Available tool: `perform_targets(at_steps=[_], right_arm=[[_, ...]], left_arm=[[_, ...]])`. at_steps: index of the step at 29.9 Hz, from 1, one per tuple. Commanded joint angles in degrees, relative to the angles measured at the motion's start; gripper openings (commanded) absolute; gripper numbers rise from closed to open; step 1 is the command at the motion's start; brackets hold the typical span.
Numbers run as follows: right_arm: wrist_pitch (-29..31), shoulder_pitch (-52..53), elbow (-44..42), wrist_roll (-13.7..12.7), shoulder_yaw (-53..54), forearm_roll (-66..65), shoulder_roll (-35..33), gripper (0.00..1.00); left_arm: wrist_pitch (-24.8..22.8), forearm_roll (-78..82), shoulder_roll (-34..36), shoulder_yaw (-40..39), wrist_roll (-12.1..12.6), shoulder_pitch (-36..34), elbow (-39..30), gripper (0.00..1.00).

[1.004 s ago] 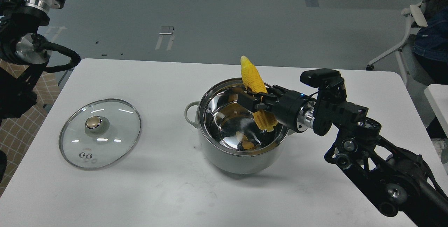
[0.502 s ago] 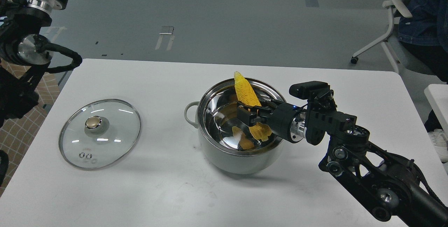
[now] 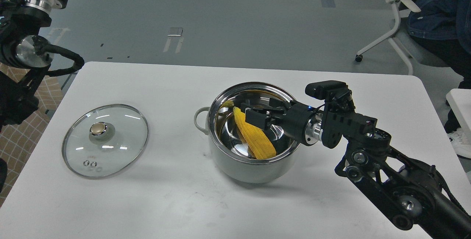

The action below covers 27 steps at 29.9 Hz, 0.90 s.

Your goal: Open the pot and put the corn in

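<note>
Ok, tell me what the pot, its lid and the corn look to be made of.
Pot: metal, mirror-polished steel inside, matte pale grey-green outside. Lid: clear glass, since the table shows through, with a metal rim and gold knob. Corn: uniformly bright yellow, ridged, probably a plastic or rubber model.

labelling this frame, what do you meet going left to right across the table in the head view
glass lid → pot with the corn lying inside it → right tool, open over the pot, its arm running off to the right

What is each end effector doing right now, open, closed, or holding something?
Left end effector: not in view; only the arm's thick joints show.
Right end effector: open over the pot, holding nothing; the corn lies inside.
</note>
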Motion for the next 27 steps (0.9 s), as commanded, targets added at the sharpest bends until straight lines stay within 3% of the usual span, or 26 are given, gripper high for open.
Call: perform_targets(at_steps=[1, 7, 10, 16, 20, 23, 27], right_arm=[[0.0, 3.35, -0.1, 0.5, 10.11, 0.36, 0.52, 0.96], [0.0, 9.77, -2.12, 0.41, 23.04, 11.77, 2.46, 0.97], [-0.23, 12.15, -5.28, 0.33, 27.34, 18.27, 2.46, 0.96], [-5.94, 13.47, -15.73, 0.24, 35.17, 37.25, 1.76, 0.96], [-6.47, 13.56, -22.76, 0.24, 37.55, 55.42, -0.61, 0.96], [-6.47, 13.12, -24.96, 0.15, 37.81, 64.39, -0.88, 0.96], [-6.38, 12.94, -29.36, -0.11, 37.99, 76.45, -0.88, 0.96]], left_arm=[[-0.06, -0.13, 0.12, -0.08, -0.14, 0.0, 0.08, 0.98], [-0.59, -0.13, -0.32, -3.59, 0.3, 0.18, 0.17, 0.98], [-3.04, -0.3, -0.41, -4.56, 1.35, 0.44, 0.87, 0.98], [-5.25, -2.94, -2.69, -5.27, 7.85, 0.44, 1.04, 0.98], [-6.56, -7.33, -5.32, -10.0, 14.78, 0.71, 3.67, 0.98], [-8.49, -8.21, -6.91, -11.68, 16.38, 0.71, 5.34, 0.98], [-10.87, -8.22, -7.7, -11.69, 16.38, 1.15, 5.7, 0.98]])
